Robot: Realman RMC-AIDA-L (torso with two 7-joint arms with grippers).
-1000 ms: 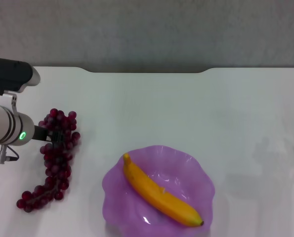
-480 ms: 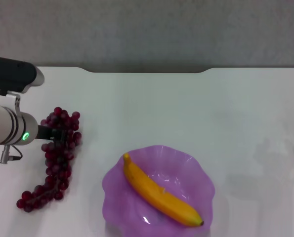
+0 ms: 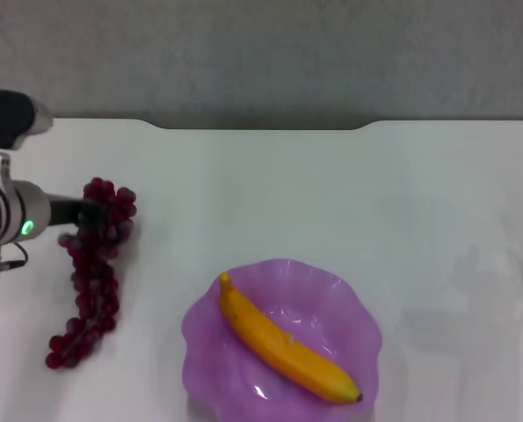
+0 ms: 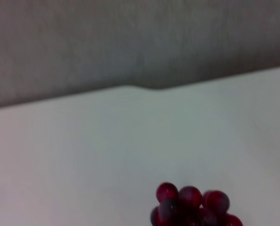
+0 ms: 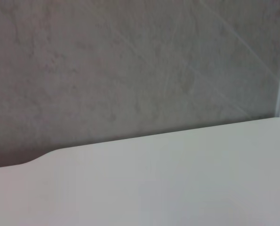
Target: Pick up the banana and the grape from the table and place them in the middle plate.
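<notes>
banana [image 3: 287, 343] — lodged in middle plate [image 3: 331, 283] | grape [image 3: 90, 272] — on tabletop [image 3: 331, 193], unplaced | left claw [image 3: 87, 214] — at bunch top, gripping it | right claw — not seen

White desk [image 3: 331, 193], smooth, notched far edge. Purple scalloped plate [image 3: 349, 303] sits on it at the near edge. Grape bunch [image 3: 90, 281] lies to the plate's left, well apart from it, its lower end on the desk surface, its upper end farther back.

Left gripper [image 3: 92, 214] at far left
</notes>
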